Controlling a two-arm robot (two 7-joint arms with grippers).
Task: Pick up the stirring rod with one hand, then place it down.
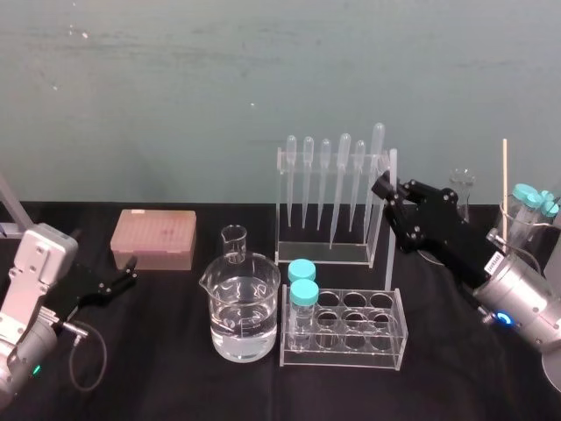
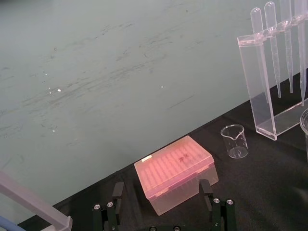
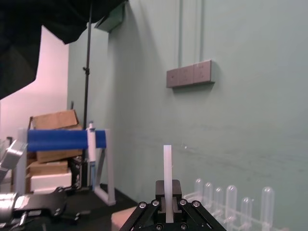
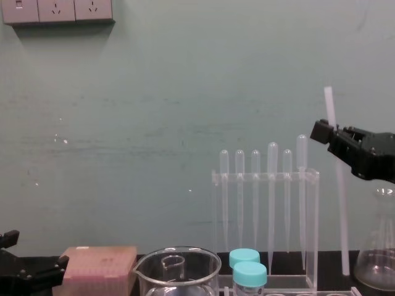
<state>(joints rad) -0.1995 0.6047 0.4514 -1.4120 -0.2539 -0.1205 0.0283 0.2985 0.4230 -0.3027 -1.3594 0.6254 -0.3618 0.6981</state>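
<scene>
Chest view: right gripper [image 4: 327, 133] pinches the stirring rod [image 4: 341, 209] high up; left gripper [image 1: 130, 272] idles, fingers apart.

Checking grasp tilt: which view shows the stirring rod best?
Chest view: stirring rod nearly whole length, side-on, right gripper clamped near its top. Right wrist: one end between the fingers. Head: overlaps the pipette rack. Left gripper parked far left.

You have a pink box [image 1: 153, 239] on the left of the black table [image 1: 158, 360]. A beaker of water [image 1: 241, 309] stands before a small beaker [image 1: 234, 244]. Two teal-capped vials [image 1: 303, 295] stand in the front rack [image 1: 351, 329], with a pipette stand [image 1: 333, 197] behind.
</scene>
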